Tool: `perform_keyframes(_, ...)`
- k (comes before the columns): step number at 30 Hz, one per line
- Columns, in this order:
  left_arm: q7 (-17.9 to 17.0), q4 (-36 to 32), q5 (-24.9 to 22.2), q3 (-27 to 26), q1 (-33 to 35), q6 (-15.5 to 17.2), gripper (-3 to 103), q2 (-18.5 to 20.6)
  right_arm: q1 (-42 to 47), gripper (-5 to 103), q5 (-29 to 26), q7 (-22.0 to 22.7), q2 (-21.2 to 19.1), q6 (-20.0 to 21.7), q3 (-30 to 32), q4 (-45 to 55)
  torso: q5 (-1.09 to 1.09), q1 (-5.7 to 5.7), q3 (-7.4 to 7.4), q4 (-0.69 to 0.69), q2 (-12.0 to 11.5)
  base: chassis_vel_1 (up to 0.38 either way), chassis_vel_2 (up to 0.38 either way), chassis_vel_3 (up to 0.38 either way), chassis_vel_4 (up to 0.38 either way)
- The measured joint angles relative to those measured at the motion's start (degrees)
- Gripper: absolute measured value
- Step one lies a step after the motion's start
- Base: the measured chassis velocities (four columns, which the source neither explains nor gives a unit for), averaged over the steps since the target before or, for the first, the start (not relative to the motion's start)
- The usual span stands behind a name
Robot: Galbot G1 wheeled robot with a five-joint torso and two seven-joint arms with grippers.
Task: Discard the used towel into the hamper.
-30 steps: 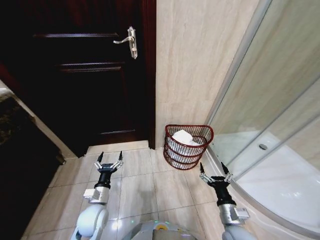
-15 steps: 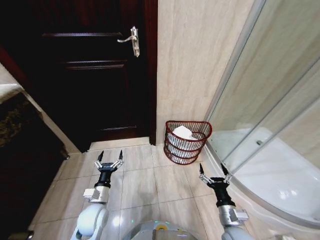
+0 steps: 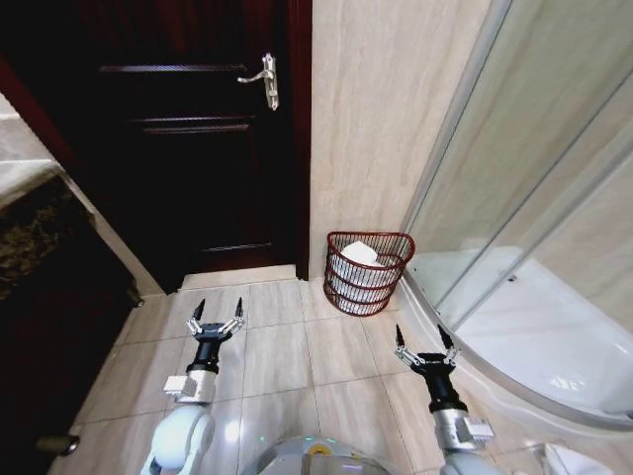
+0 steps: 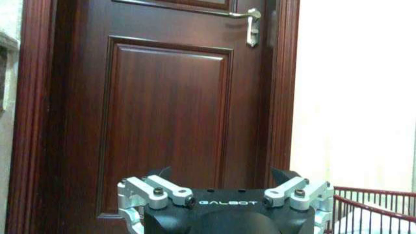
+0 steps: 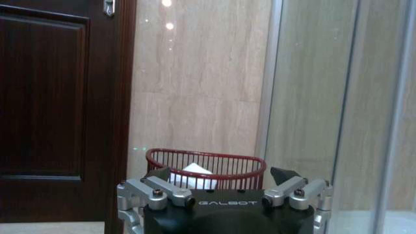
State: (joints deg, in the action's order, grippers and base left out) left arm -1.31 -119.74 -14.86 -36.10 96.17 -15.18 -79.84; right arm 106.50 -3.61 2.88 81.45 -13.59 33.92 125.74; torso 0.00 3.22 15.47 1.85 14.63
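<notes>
Against the wall, upright hamper [image 3: 368, 273], open top up.

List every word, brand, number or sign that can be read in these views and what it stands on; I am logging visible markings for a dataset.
"GALBOT" on the black body of the left gripper, in its own wrist view.
"GALBOT" on the black body of the right gripper, in its own wrist view.
No readable text on the hamper, the white towel in it, the door, its handle or the shower screen.
</notes>
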Motion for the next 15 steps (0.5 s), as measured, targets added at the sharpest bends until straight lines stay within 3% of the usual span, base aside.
perform_keyframes(15, 0.0, -0.7, 0.2, 0.0, 0.6, -0.5, 100, -0.2, 0.9, 100, -0.1, 0.3, -0.3, -1.1, -0.1, 0.0, 0.00, 0.00, 0.00, 0.00, 0.0, 0.080, -0.076, -0.081, 0.078)
